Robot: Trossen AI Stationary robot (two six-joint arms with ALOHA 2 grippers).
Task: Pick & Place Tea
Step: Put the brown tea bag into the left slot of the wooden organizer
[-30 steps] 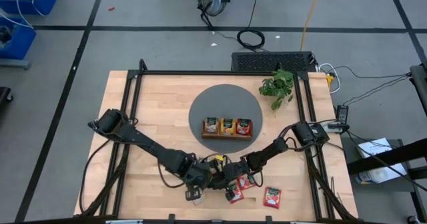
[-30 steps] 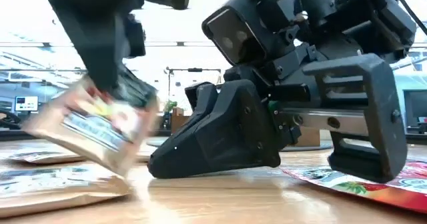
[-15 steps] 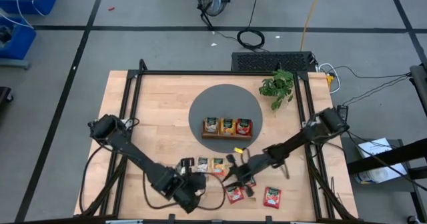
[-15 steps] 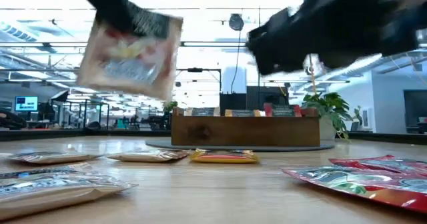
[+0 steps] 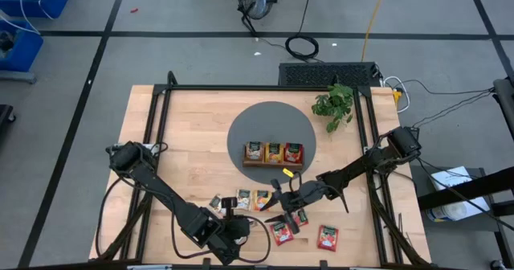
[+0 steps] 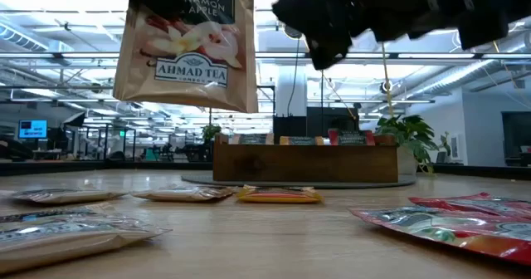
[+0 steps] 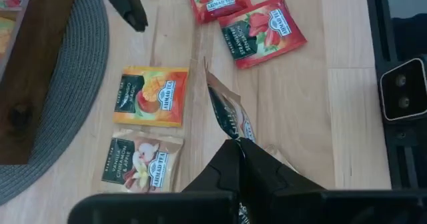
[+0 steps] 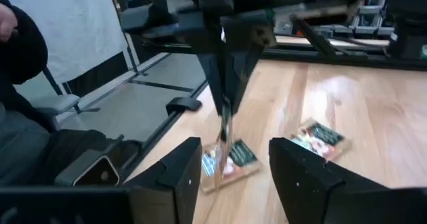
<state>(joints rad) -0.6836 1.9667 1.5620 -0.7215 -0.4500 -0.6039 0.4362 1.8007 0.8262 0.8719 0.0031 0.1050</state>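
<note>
While hanging upright, sachet (image 6: 186, 46), left pincer (image 7: 235, 144)

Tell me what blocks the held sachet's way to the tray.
Nothing visible does. The left gripper holds the cream sachet in the air; only low sachets lie on the table before the tray. The right gripper hovers open alongside.

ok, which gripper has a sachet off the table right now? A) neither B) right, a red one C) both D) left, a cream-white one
D: the left gripper is shut on a cream-white sachet, which hangs above the table in the low view, while the right gripper stands open with nothing between its fingers.
</note>
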